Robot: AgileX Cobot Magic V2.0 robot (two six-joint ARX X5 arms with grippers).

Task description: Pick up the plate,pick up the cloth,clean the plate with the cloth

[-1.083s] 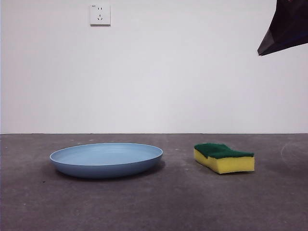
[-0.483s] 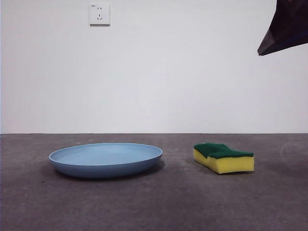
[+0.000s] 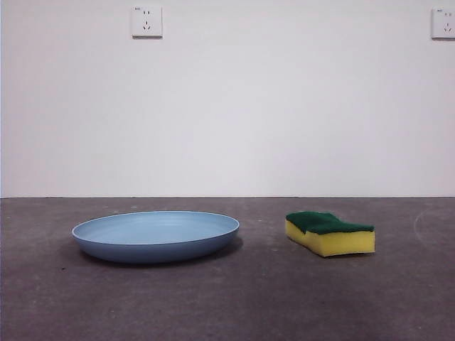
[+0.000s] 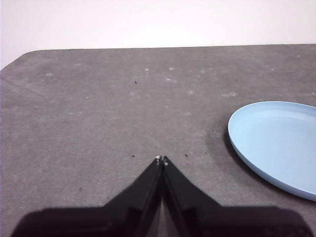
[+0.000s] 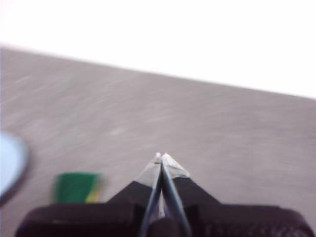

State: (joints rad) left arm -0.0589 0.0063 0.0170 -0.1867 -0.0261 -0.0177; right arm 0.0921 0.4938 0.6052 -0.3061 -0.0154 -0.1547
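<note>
The light-blue plate (image 3: 156,235) lies flat on the dark grey table, left of centre in the front view; it also shows in the left wrist view (image 4: 276,143). The cloth, a yellow sponge with a green top (image 3: 330,232), lies to its right, apart from it; the blurred right wrist view shows it too (image 5: 76,187). My left gripper (image 4: 161,159) is shut and empty, above bare table beside the plate. My right gripper (image 5: 160,156) is shut and empty, above the table and away from the sponge. Neither gripper shows in the front view.
The table (image 3: 256,298) ends at a white wall with two sockets (image 3: 146,21) (image 3: 443,23). The left wrist view shows the table's rounded far corner (image 4: 29,53).
The black tip at the front view's top right corner has left the picture, uncovering a second wall socket. The plate and sponge have not moved.
</note>
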